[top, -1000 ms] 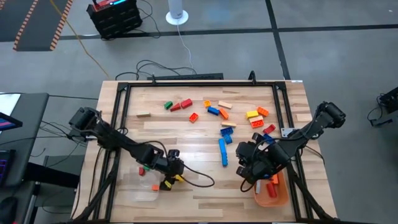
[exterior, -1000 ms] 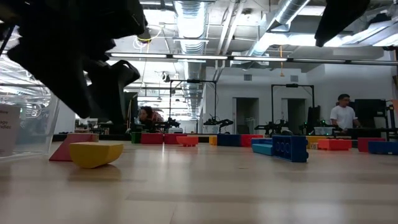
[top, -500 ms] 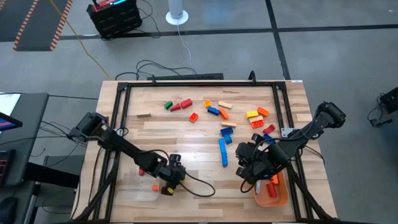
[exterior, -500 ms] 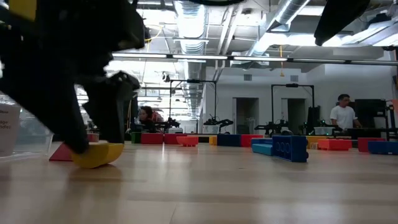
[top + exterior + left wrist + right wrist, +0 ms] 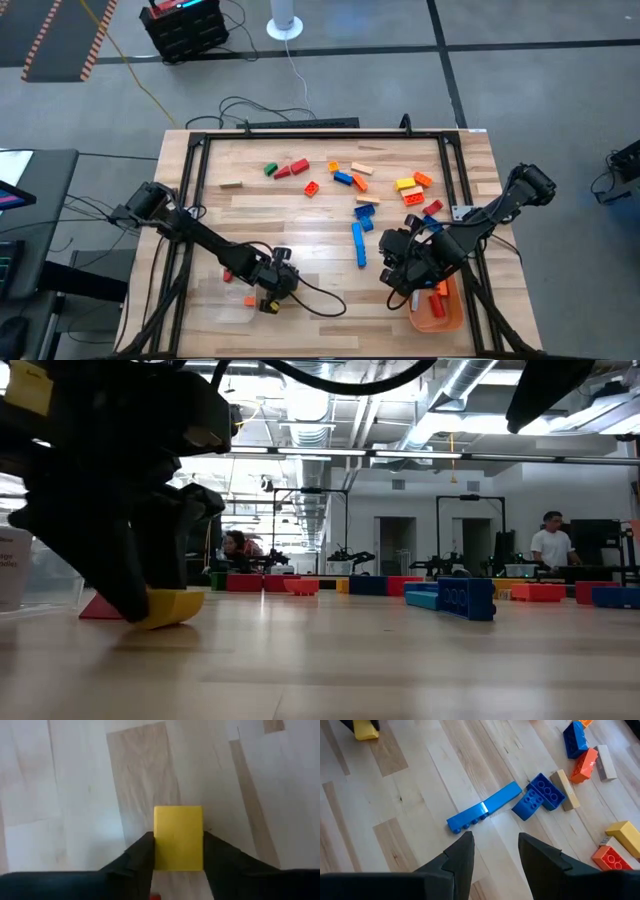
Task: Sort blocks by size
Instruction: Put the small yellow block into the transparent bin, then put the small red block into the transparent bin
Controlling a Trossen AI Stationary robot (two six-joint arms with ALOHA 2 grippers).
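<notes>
Yellow short plastic brick (image 5: 178, 838): on the wooden table (image 5: 300, 215), near its front left, pinched between the left gripper's (image 5: 177, 851) two fingers | long blue studded bar (image 5: 483, 808): flat mid-table, beside other loose bricks | right gripper (image 5: 493, 852): fingers spread, hovering above the table near the long blue bar, holding nothing

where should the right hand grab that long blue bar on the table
Across the narrow width of the long blue bar, near its middle, coming straight down. It lies flat with both long sides free; one end nearly meets two other blue bricks, so stay clear of it. The right hand is open just short of it.
</notes>
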